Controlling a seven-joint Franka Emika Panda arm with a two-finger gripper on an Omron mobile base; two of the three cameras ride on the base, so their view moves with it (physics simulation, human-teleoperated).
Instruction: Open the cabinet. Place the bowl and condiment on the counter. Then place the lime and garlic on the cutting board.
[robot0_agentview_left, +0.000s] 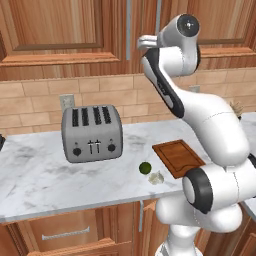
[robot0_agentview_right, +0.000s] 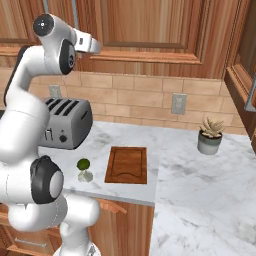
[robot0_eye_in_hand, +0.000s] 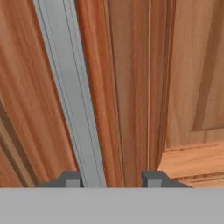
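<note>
The cabinet (robot0_agentview_left: 60, 25) of reddish wood hangs above the counter (robot0_agentview_left: 40, 170) with its doors closed. In the hand view my gripper (robot0_eye_in_hand: 112, 179) is right up against the door, its fingertips straddling the silver bar handle (robot0_eye_in_hand: 72, 96). The left fingertip (robot0_eye_in_hand: 72, 179) lies against the bar and the right one stands apart, so the jaws are open. The lime (robot0_agentview_left: 145, 167) and the garlic (robot0_agentview_left: 157, 177) lie side by side on the marble, just left of the cutting board (robot0_agentview_left: 179, 157). The bowl and condiment are hidden.
A silver toaster (robot0_agentview_left: 92, 132) stands on the counter left of the lime. A small potted plant (robot0_agentview_right: 210, 135) sits by the back wall, right of the board. Lower drawers (robot0_agentview_left: 65, 232) run beneath the counter edge. More wooden cabinetry (robot0_agentview_right: 240, 75) juts in at the right.
</note>
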